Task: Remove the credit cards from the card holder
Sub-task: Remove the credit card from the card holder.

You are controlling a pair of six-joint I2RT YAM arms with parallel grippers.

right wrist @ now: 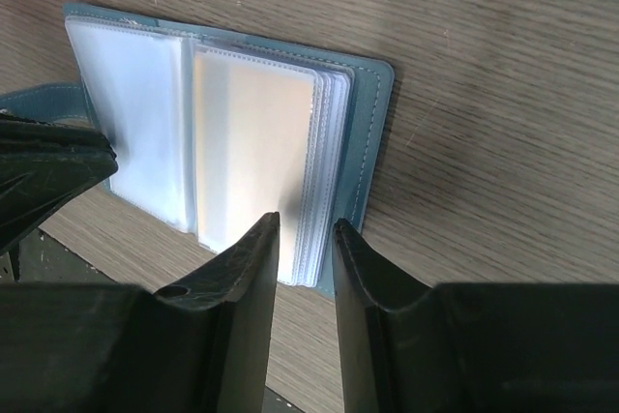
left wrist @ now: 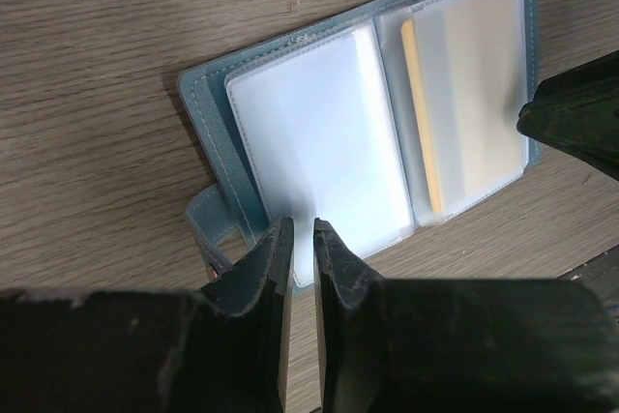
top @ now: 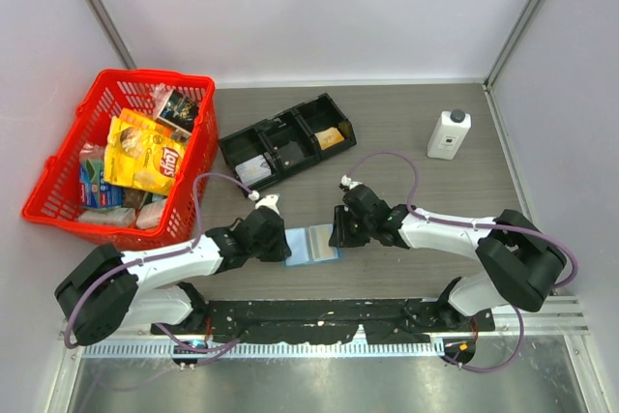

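Note:
The light-blue card holder (top: 311,244) lies open on the table between my two grippers. In the left wrist view its blue cover (left wrist: 206,108) frames clear sleeves; the right sleeve holds a pale card (left wrist: 469,94) with a yellow edge. In the right wrist view the cover (right wrist: 373,132) shows a stack of sleeves with a pale card (right wrist: 253,142) on top. My left gripper (left wrist: 302,224) is nearly shut, its tips at the near edge of the left sleeve. My right gripper (right wrist: 307,224) is narrowly open, its tips either side of the sleeve stack's near edge.
A black three-compartment tray (top: 287,128) lies behind the holder, with a whitish item in its left bay and an orange one in its right. A red basket (top: 58,195) of snacks stands far left. A white bottle (top: 449,134) stands at the right.

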